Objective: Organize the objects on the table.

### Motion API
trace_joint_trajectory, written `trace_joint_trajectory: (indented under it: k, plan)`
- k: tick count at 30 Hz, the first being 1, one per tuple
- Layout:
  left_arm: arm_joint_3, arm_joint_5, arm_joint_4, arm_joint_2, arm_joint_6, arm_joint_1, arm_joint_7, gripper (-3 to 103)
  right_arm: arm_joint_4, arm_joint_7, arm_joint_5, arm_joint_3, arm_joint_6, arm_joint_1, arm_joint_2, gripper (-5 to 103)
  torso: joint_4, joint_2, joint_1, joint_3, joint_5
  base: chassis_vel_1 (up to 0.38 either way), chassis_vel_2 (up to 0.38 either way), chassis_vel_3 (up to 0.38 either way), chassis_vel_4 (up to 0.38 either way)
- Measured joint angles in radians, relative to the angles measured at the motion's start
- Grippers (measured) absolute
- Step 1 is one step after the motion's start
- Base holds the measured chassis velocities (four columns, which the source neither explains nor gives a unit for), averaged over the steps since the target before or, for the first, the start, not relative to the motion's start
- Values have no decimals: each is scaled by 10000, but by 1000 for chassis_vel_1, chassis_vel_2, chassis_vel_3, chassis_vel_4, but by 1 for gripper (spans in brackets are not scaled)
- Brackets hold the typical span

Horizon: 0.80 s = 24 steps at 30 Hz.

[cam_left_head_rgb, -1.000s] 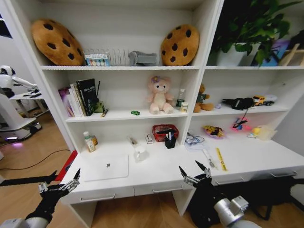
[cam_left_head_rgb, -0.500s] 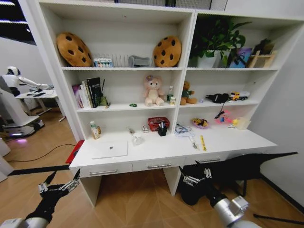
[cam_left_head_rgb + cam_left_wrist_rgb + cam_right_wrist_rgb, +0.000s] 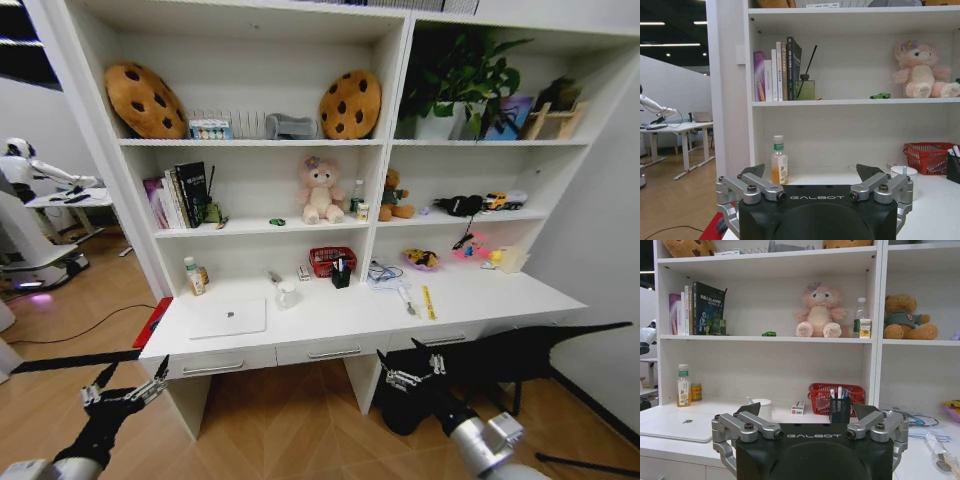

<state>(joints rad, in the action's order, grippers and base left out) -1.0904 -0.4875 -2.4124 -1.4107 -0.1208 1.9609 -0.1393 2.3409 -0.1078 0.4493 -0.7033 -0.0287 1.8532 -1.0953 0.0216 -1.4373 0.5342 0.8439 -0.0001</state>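
The table (image 3: 330,325) is a long white desk under tall shelving, a short way ahead of me. On it lie a silver laptop (image 3: 228,318) (image 3: 680,424), a black pen holder (image 3: 341,275) (image 3: 839,409) with pens, a red basket (image 3: 330,261) and a juice bottle (image 3: 779,165). A tiny green toy car (image 3: 277,222) (image 3: 880,95) (image 3: 769,333) sits on the shelf above, near a small green container (image 3: 804,89) beside the books. My left gripper (image 3: 125,385) (image 3: 812,172) and right gripper (image 3: 412,368) (image 3: 808,412) are held open and empty in front of the desk, higher than its top.
A yellow ruler (image 3: 428,300) and cables lie on the desk's right half. A black folded shape (image 3: 520,355) stands low at the right by the drawers. Another robot (image 3: 25,215) is at the far left. Open wooden floor (image 3: 280,420) lies between me and the desk.
The whole view has pulled back from the desk since one second ago, so the camera has moved away. Both grippers stay open in the same places in the picture.
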Motion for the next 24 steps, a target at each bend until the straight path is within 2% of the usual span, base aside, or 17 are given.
trace_joint_trajectory:
  k: [24]
  plan:
    - [0, 0, 0, 0, 0, 0, 1, 100, 0, 0, 0, 0, 0, 0, 0, 100, 0, 0, 1, 0, 1, 0, 0, 0, 0]
